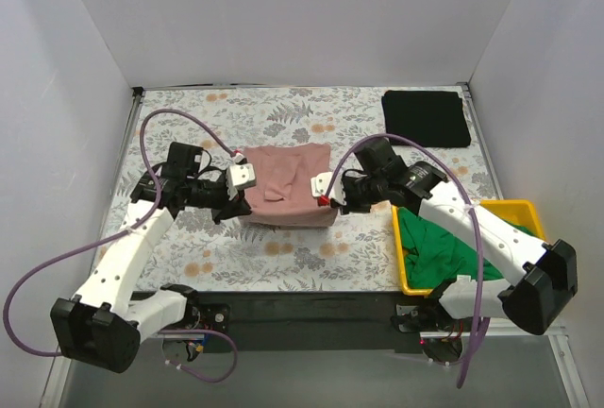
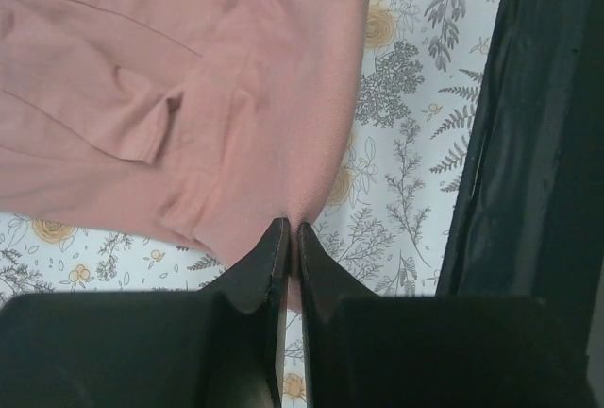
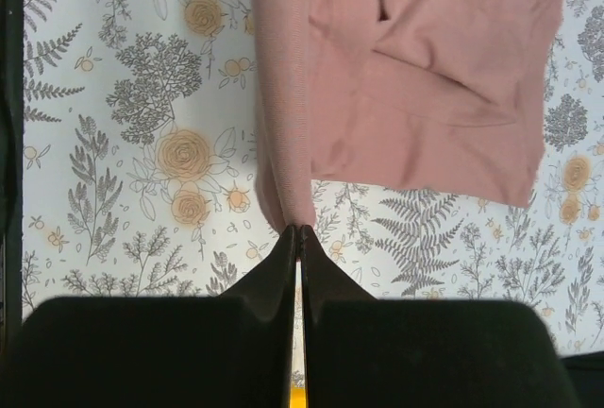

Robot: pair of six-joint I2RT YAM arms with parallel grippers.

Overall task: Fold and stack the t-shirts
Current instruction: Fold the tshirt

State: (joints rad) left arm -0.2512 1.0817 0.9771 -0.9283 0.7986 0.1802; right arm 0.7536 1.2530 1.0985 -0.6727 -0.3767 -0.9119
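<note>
The dusty pink t-shirt [image 1: 288, 181] lies partly folded in the middle of the table. My left gripper [image 1: 242, 181] is shut on its left edge; in the left wrist view the pink t-shirt [image 2: 189, 106] is pinched at the gripper [image 2: 291, 230]. My right gripper [image 1: 326, 193] is shut on its right near corner; the right wrist view shows the pink t-shirt [image 3: 415, 68] pinched at the gripper [image 3: 299, 231]. The black t-shirt [image 1: 425, 117] lies folded at the far right. The bright green t-shirt [image 1: 439, 243] is crumpled in the yellow bin [image 1: 528, 210].
The floral table covering [image 1: 189, 125] spreads under everything. White walls close in the far and side edges. A black table edge strip [image 2: 528, 144] shows in the left wrist view. Purple cables loop over both arms.
</note>
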